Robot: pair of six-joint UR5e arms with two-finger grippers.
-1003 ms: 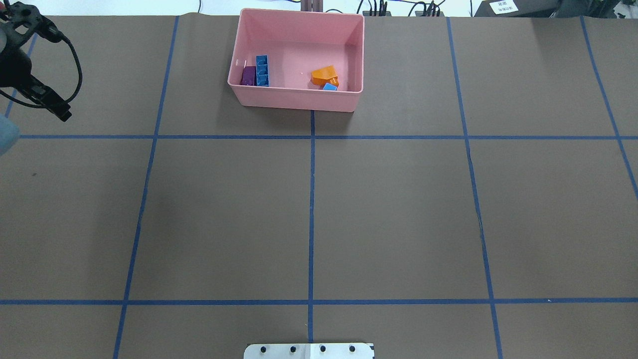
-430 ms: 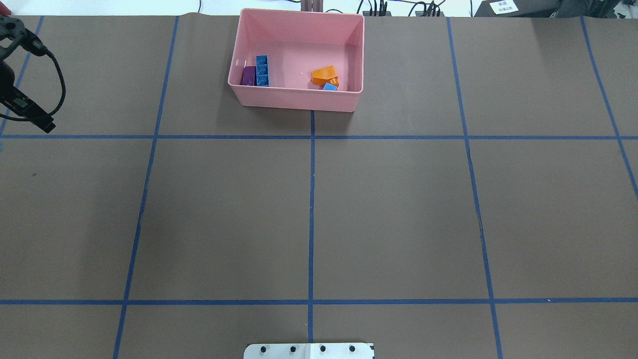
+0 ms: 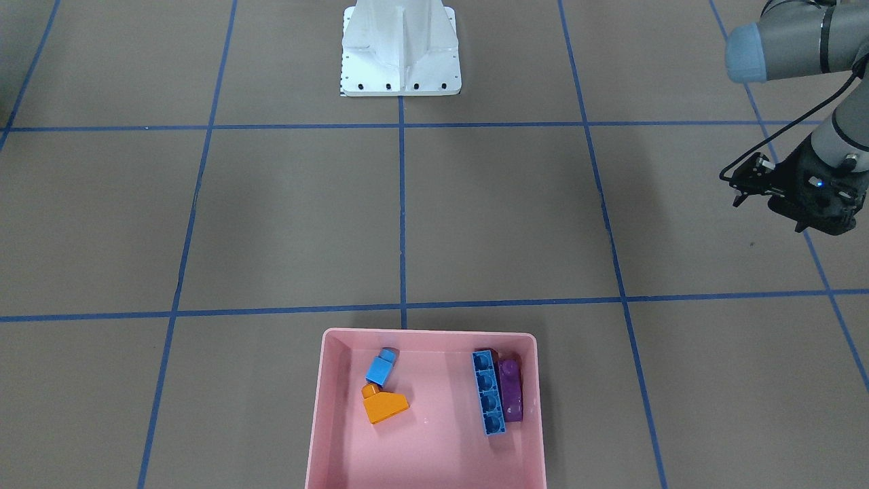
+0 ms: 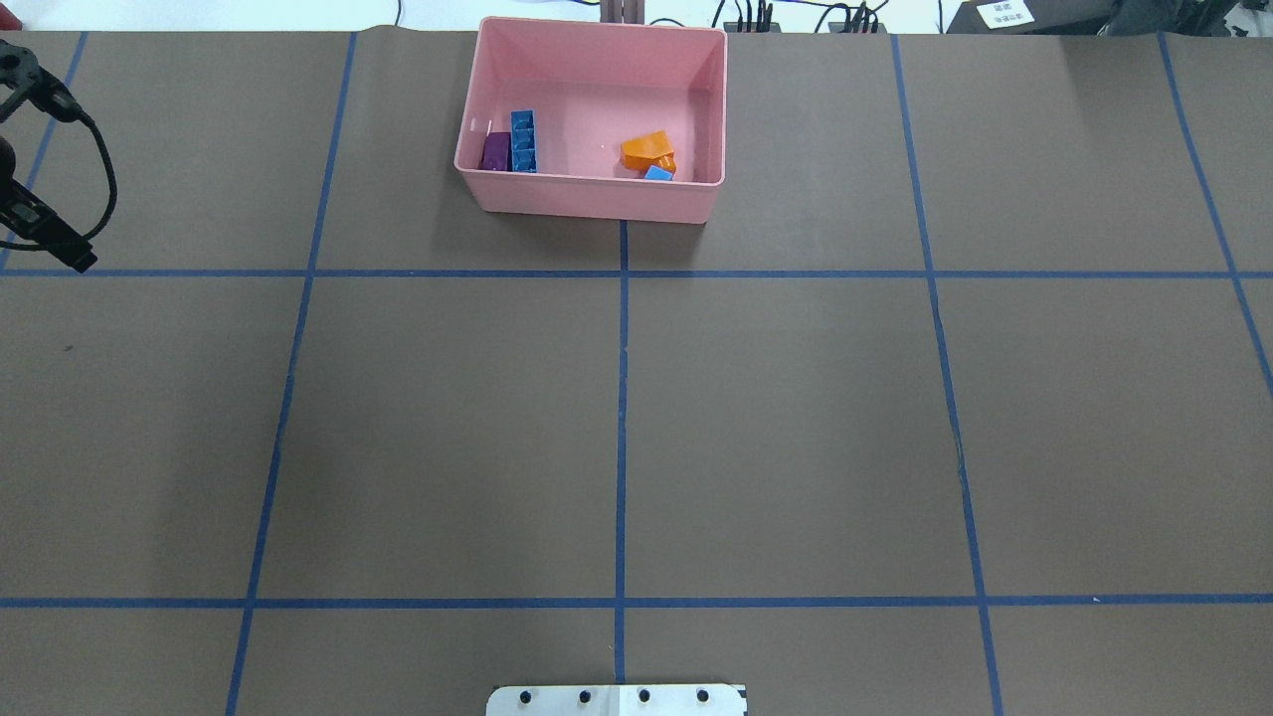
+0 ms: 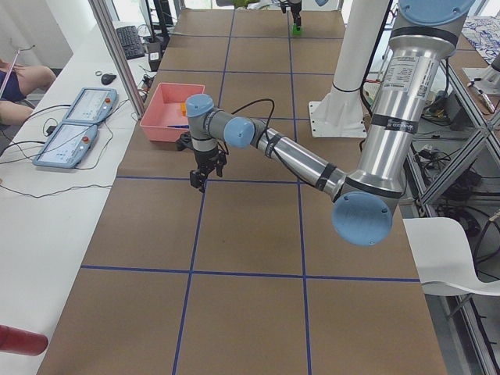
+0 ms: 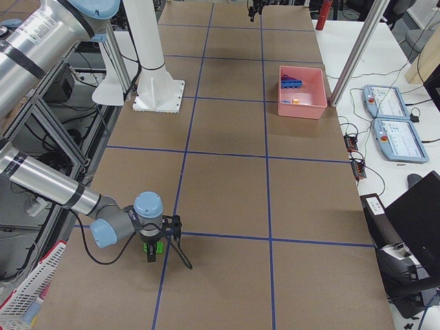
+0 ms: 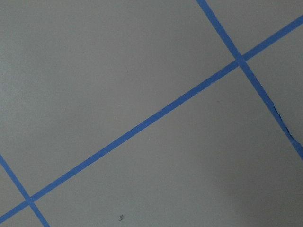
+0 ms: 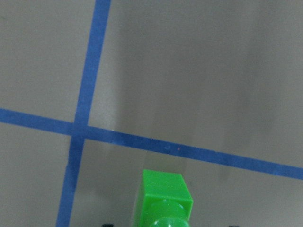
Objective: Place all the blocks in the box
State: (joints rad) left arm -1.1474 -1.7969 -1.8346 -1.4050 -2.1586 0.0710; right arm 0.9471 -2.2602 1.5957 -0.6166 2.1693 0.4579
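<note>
Green block [image 8: 163, 196], unseen overhead, lies beneath the right gripper [image 6: 154, 251], whose jaws seem apart.

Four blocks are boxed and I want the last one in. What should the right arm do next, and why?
Likely secure the grip on the green block and lift it a little: it is right at the right gripper, far from the pink box. Whether the jaws grip it is unclear.

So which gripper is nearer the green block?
Right. The right gripper is right at the green block; the left gripper hangs far away toward the table's other end, beyond the pink box.
</note>
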